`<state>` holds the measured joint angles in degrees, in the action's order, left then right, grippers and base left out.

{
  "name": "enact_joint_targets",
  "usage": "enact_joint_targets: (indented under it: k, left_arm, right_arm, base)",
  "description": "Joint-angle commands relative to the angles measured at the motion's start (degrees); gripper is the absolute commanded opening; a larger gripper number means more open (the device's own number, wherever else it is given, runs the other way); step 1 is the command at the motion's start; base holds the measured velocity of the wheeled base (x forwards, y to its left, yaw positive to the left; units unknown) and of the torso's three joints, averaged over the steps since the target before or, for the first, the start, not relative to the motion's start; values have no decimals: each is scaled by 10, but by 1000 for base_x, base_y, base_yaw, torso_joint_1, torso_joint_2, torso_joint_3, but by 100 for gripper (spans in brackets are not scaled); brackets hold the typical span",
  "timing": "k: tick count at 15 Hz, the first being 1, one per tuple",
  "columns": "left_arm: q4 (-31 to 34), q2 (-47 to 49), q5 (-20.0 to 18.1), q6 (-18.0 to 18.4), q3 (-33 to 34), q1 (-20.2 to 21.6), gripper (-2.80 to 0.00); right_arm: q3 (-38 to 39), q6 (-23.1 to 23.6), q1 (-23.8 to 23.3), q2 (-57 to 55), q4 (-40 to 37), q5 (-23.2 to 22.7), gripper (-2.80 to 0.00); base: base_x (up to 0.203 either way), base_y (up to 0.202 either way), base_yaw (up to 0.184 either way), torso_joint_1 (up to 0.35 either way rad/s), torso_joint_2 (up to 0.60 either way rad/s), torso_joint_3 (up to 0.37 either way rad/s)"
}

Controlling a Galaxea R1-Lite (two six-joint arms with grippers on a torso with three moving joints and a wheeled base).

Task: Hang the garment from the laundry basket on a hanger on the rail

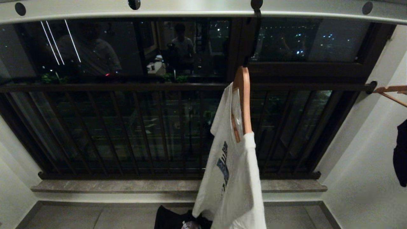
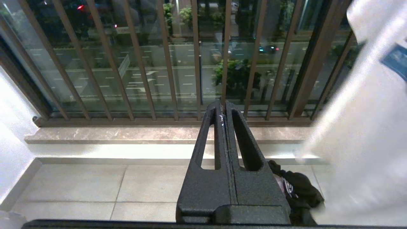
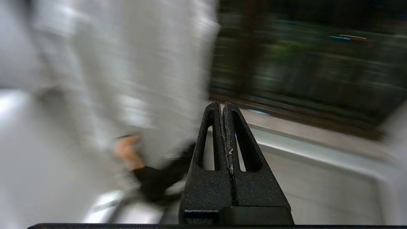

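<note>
Beside the white shirt, right gripper [image 3: 224, 106]: two black fingers pressed together, holding nothing, floor tiles under it
Left gripper [image 2: 224, 106]: fingers pressed together too, holding nothing, pointing at the brown window bars [image 2: 165, 60]
White T-shirt [image 1: 233, 178]: hangs on the wooden hanger [image 1: 244, 98], blue print on its front, one sleeve drooping low
Wooden hanger: its dark hook [image 1: 255, 19] goes up to the rail, it hangs tilted
Rail [image 1: 197, 8]: long pale bar along the top with round dark holes
Dark clothes [image 1: 173, 218]: in a heap on the floor under the shirt; I cannot tell if a basket is there
Far right: another wooden hanger [image 1: 392, 92] and a dark garment [image 1: 401, 152] by the wall
</note>
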<state>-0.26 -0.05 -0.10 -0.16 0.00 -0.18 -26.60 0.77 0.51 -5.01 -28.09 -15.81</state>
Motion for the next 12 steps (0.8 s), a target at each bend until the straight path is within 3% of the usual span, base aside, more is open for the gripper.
enact_joint_targets:
  k: [1,3,5,9,12]
  left_arm:
    - [0,0,0,1,1,0,-280]
    - [0,0,0,0,1,0,-280]
    - [0,0,0,-1,1,0,-280]
    - [0,0,0,-1,1,0,-280]
    - [0,0,0,-1,1,0,-280]
  right_arm:
    - [88,6,-5,39,75,57,-280]
    - [189,13,-8,46,195,96,-280]
    - [242,9,-9,50,263,120,-280]
    - [245,-9,-10,50,266,144,-280]
    - [264,15,-10,50,278,171,-280]
  base:
    - [0,0,0,0,0,0]
    - [0,0,0,0,0,0]
    - [0,0,0,0,0,0]
    - [0,0,0,0,0,0]
    - [0,0,0,0,0,0]
